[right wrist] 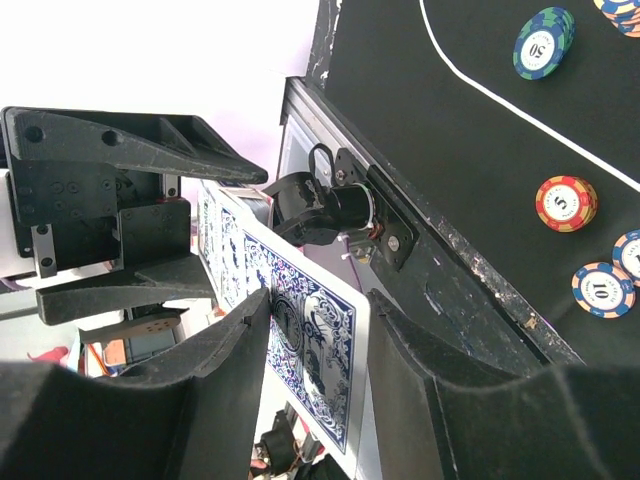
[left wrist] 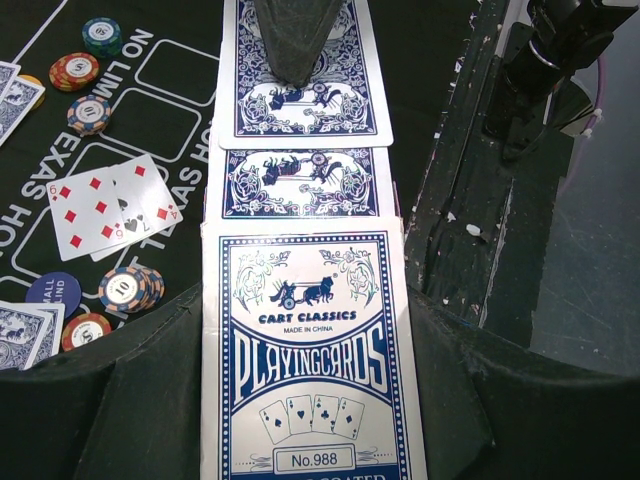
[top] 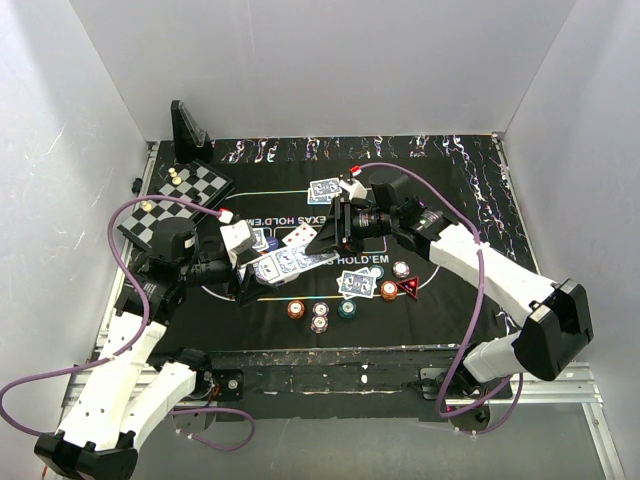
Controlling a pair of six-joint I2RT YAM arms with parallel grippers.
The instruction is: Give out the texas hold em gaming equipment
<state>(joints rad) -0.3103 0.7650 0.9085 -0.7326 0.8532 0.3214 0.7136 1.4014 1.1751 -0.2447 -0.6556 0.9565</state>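
My left gripper (top: 262, 272) is shut on a blue-and-white playing card box (left wrist: 300, 300) and holds it above the mat's near left. Patterned-back cards (left wrist: 300, 180) stick out of the box's far end. My right gripper (top: 336, 246) meets them from the far side, and one of its fingers (left wrist: 295, 40) lies on the top card (left wrist: 305, 100). In the right wrist view that card (right wrist: 325, 350) sits between my right jaws. Poker chips (top: 320, 310) and a red triangle marker (top: 409, 288) lie on the mat. Two face-up cards (top: 300, 236) lie by the mat's middle. I can pick out only the edge of the yellow disc.
The black mat (top: 450, 200) covers the table. A chessboard (top: 185, 195) with pieces sits at the far left beside a black stand (top: 188, 130). Face-down card pairs lie at the far middle (top: 325, 190) and near middle (top: 355, 284). White walls enclose three sides.
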